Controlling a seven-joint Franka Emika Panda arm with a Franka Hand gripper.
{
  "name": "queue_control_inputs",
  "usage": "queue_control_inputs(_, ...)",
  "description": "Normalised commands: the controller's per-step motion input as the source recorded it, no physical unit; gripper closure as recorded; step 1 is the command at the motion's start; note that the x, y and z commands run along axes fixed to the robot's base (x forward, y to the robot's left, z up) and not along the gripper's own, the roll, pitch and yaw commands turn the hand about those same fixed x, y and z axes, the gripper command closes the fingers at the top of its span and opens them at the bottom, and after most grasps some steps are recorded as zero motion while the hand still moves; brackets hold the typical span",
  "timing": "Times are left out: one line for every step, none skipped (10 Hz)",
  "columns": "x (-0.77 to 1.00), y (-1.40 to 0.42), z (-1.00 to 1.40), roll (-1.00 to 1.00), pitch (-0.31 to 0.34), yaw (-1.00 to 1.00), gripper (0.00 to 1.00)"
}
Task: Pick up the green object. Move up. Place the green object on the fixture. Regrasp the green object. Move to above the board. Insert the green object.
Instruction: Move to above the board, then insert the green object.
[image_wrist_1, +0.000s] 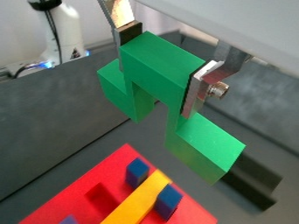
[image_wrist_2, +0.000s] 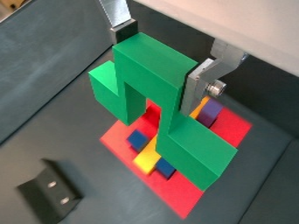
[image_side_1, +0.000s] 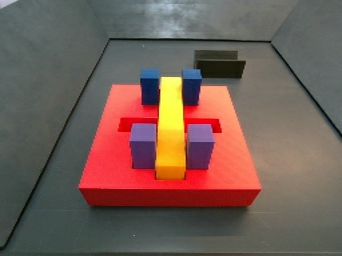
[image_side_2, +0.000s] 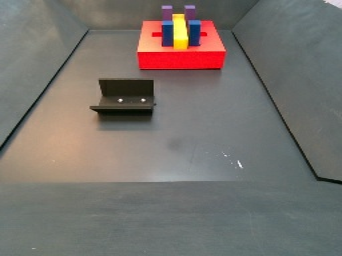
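The gripper (image_wrist_1: 163, 59) is clamping the green object (image_wrist_1: 158, 79) between its two silver fingers (image_wrist_1: 208, 86), one plate pressing each side of the block's top part; same grip showing in both wrist views, gripper (image_wrist_2: 163, 66) w/ green object (image_wrist_2: 158, 96). The piece is hanging in the air, stepped legs pointing down, not touching anything below.

In a wrist view the board (image_wrist_2: 228, 127) is lying under & partly behind the green piece, red surface peeking out around it, w/ yellow bar (image_wrist_2: 146, 161), blue blocks (image_wrist_2: 138, 140) and a purple bit (image_wrist_2: 207, 114) showing. The fixture (image_wrist_2: 47, 190) is sitting on the dark floor well apart from the board there. In a wrist view the board (image_wrist_1: 100, 179) corner is showing w/ yellow bar (image_wrist_1: 138, 203) & blue blocks (image_wrist_1: 138, 171); the fixture (image_wrist_1: 251, 179) is lying beside, partly hidden behind the green piece's lower leg.

Neither side view is showing the gripper or the green piece. In both side views the board (image_side_1: 107, 165) is resting flat on the floor, the yellow bar (image_side_1: 171, 125) running along its middle, two blue blocks (image_side_1: 151, 85) flanking one end, two purple blocks (image_side_1: 143, 145) flanking the other end. The fixture (image_side_1: 221, 65) is standing just beyond the board's blue-block end, apart from it; in a side view the fixture (image_side_2: 124, 98) is standing alone on the floor, board (image_side_2: 181, 55) further back.
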Motion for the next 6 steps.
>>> queue_control_inputs(-0.06,0.01,0.0,-0.69,-0.061,0.02,1.0)
queue_control_inputs(-0.05,0.01,0.0,-0.48,-0.051,0.01,1.0)
queue_control_inputs(-0.04,0.01,0.0,-0.31,-0.042,0.0,1.0)
queue_control_inputs(0.0,-0.01,-0.15,0.0,0.023,0.0,1.0)
queue_control_inputs(0.0,0.0,-0.13,0.0,0.031,0.0,1.0)
queue_control_inputs(0.0,0.0,-0.27,-0.02,0.09,0.0,1.0)
